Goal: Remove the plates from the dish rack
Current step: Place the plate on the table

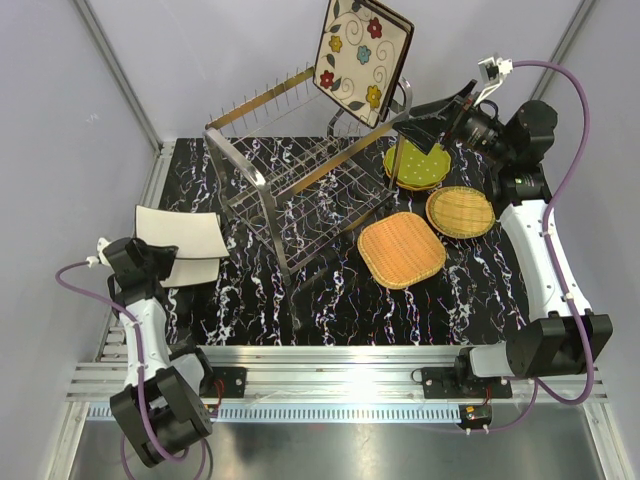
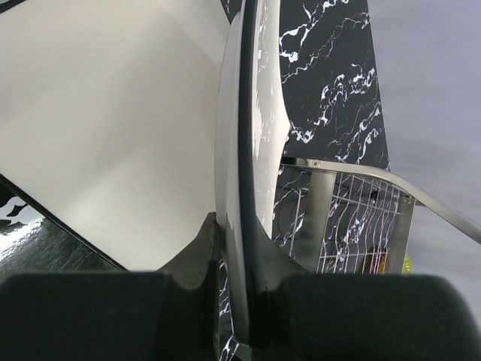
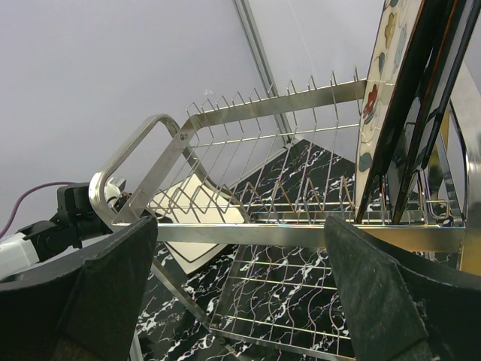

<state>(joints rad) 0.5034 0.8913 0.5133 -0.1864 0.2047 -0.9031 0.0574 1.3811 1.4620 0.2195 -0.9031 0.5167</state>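
The chrome dish rack (image 1: 300, 190) stands mid-table. A flower-patterned plate (image 1: 362, 55) stands upright in its upper tier at the right end, with a second plate edge-on behind it (image 3: 440, 75). My right gripper (image 1: 430, 120) is open and empty just right of the rack, facing its top rail (image 3: 278, 233) and the flower plate (image 3: 383, 113). My left gripper (image 1: 165, 262) is shut on the edge of a cream square plate (image 1: 180, 232) at the table's left, seen edge-on in the left wrist view (image 2: 244, 150). Another cream plate (image 1: 195, 270) lies under it.
A green dotted plate (image 1: 415, 165) and two wicker plates (image 1: 400, 250), (image 1: 460, 211) lie on the black marbled table (image 1: 400, 310) right of the rack. Grey walls close in the back and sides. A metal rail (image 1: 330, 360) runs along the near edge.
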